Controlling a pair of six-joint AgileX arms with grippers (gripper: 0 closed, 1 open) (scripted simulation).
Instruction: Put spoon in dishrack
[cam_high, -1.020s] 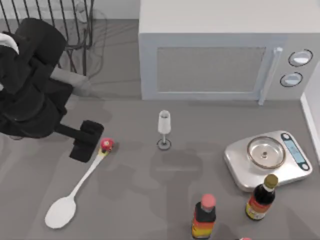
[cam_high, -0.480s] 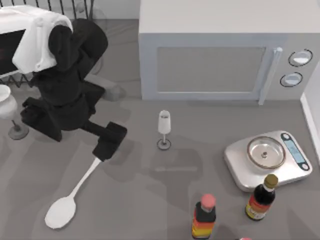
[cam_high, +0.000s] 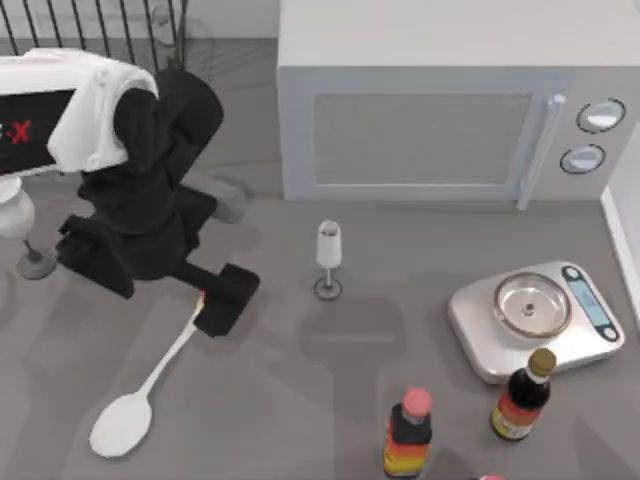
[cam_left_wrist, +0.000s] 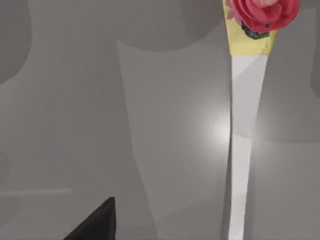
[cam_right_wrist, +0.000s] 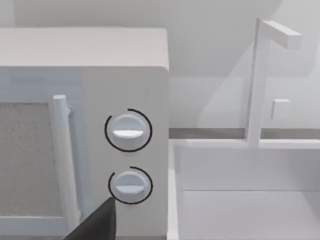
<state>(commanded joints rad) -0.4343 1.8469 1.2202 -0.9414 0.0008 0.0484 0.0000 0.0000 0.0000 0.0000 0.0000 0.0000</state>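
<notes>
One arm works: the left gripper (cam_high: 222, 303) hangs over the knob end of the spoon (cam_high: 135, 400) in the frame's lower left; I cannot tell how wide it is.

Kitchen counter: microwave (cam_high: 420, 100), sink (cam_right_wrist: 245, 195), dishrack (cam_high: 100, 25).

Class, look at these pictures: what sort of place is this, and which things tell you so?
Probably a kitchen counter: a microwave, a dishrack and a kitchen scale stand on it.
</notes>
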